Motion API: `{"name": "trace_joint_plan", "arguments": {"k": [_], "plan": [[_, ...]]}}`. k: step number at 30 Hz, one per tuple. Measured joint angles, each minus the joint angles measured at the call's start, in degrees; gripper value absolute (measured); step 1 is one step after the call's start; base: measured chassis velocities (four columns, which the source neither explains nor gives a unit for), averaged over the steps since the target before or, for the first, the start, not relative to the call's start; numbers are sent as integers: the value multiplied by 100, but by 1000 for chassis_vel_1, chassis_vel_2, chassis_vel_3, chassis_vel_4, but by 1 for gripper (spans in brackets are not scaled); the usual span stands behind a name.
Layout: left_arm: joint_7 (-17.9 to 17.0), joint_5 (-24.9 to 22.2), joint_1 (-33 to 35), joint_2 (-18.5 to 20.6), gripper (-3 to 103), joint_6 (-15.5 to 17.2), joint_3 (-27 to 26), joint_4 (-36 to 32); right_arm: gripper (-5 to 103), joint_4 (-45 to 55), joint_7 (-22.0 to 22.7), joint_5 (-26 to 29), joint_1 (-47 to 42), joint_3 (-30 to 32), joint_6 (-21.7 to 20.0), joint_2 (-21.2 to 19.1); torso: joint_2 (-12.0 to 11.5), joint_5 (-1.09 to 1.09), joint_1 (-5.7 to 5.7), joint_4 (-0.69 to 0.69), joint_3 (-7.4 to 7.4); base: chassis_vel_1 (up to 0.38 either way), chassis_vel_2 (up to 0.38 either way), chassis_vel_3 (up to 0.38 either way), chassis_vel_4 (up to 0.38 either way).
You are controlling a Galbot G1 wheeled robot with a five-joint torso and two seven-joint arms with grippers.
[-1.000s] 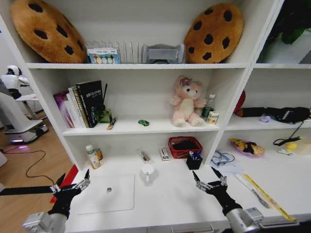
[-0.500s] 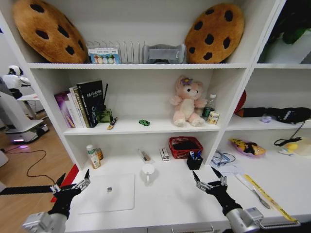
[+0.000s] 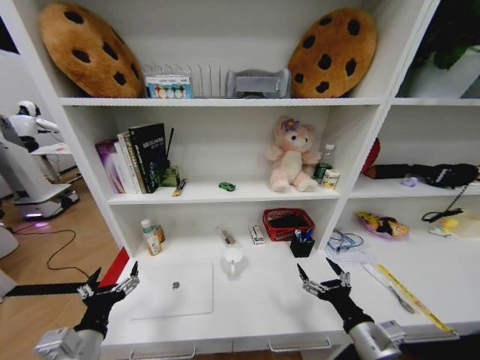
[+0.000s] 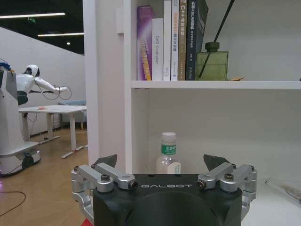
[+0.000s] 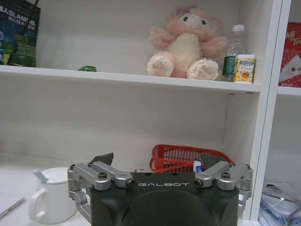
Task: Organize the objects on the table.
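A closed silver laptop (image 3: 174, 289) lies on the left of the white table (image 3: 262, 304). Its corner (image 5: 9, 203) shows in the right wrist view. A tiny green toy car (image 3: 227, 186) (image 5: 87, 68) sits on the shelf above the table. Blue and dark pens (image 3: 302, 235) stand in a black cup by the red basket. A dark pen (image 3: 395, 292) lies at the right beside the yellow ruler. My left gripper (image 3: 112, 283) (image 4: 160, 162) hovers open off the table's left front corner. My right gripper (image 3: 324, 281) (image 5: 157, 160) hovers open over the table's front right, holding nothing.
A white mug (image 3: 233, 259) (image 5: 51, 194) stands mid-table, with a red mesh basket (image 3: 288, 223) behind it. Small bottles (image 3: 152, 236) sit at the back left. A yellow ruler (image 3: 414, 298) and glasses (image 3: 341, 243) lie on the right. Books (image 3: 135, 157) and a plush toy (image 3: 293, 156) fill the shelf.
The whole view has shifted: the shelving sits slightly further right and the drawer handles at the table's front now show. Both grippers stay open in the same pose.
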Motion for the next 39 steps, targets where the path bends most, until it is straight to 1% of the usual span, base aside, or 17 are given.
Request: {"name": "trace_joint_plan", "arguments": {"k": [1, 7, 8, 12, 15, 16, 18, 19, 24, 25, 27, 31, 32, 33, 34, 35, 39], "plan": [[0, 0, 0, 0, 100, 0, 0, 0, 100, 0, 0, 0, 0, 0, 0, 0, 0, 3, -1, 0, 0, 271, -146, -289, 177], [0, 0, 0, 0, 100, 0, 0, 0, 100, 0, 0, 0, 0, 0, 0, 0, 1, 3, -1, 0, 0, 282, -206, -295, 230], [2, 0, 0, 0, 100, 0, 0, 0, 100, 0, 0, 0, 0, 0, 0, 0, 0, 7, 0, -1, 1, 307, -267, -360, 270], [-2, 0, 0, 0, 100, 0, 0, 0, 100, 0, 0, 0, -1, 0, 1, 0, 0, 1, 0, 0, 1, 340, -284, -353, 296], [2, 0, 0, 0, 100, 0, 0, 0, 100, 0, 0, 0, 0, 0, 0, 0, -1, 8, 1, 0, 2, 408, -309, -423, 309], [2, 0, 0, 0, 100, 0, 0, 0, 100, 0, 0, 0, -1, 0, 0, 0, 0, 1, -1, -1, 0, 404, -327, -390, 333], [2, 0, 0, 0, 100, 0, 0, 0, 100, 1, 1, 0, -2, 0, 0, 0, 1, 1, -2, -1, 0, 402, -327, -408, 325], [2, 0, 1, 1, 100, 0, 0, 0, 100, 1, 0, 0, -1, 0, 0, 0, 1, 5, -2, 0, 0, 414, -311, -426, 346], [0, 0, 0, 1, 100, 1, 0, 0, 100, 1, 0, 0, -1, 0, 1, 0, 2, 2, -4, -1, 0, 403, -316, -397, 326], [-1, 0, 1, 0, 100, 1, 0, 0, 100, 1, 0, 0, 0, -1, 0, 0, 1, 1, -3, 2, 0, 347, -330, -375, 288], [-1, 0, 1, 0, 100, 1, 0, 0, 100, 0, 0, 0, -1, -1, 0, 0, 2, 5, -4, 0, 0, 347, -257, -318, 288], [-2, 0, 1, 1, 100, 1, 1, 1, 100, 1, 0, 0, -3, -1, 1, 1, 1, -3, -3, 0, 1, 156, -101, -238, 215], [-1, 0, 1, 0, 100, 1, 1, 0, 100, 1, 0, 0, -3, -1, 1, 1, 2, 8, -4, -2, 0, 26, -52, -47, 99], [3, 0, 1, 0, 100, 1, 2, -1, 100, 1, 0, 0, -3, 0, 1, 1, 3, 9, -5, -2, 0, -33, -93, -47, 56], [3, 0, 1, 0, 100, 1, 2, -1, 100, 1, 0, 0, -3, 0, 1, 1, 3, 9, -5, -2, 0, -33, -93, -47, 56], [3, 0, 1, 1, 100, 1, 2, 0, 100, 1, 0, 0, -3, 0, 0, 0, 0, 1, -1, -2, 1, -30, -53, 26, 56], [3, 0, -1, 0, 100, 0, 2, 0, 100, 1, 0, 0, 3, 0, 1, 0, -2, 5, 6, 1, 3, -43, 47, 74, -31]]}}
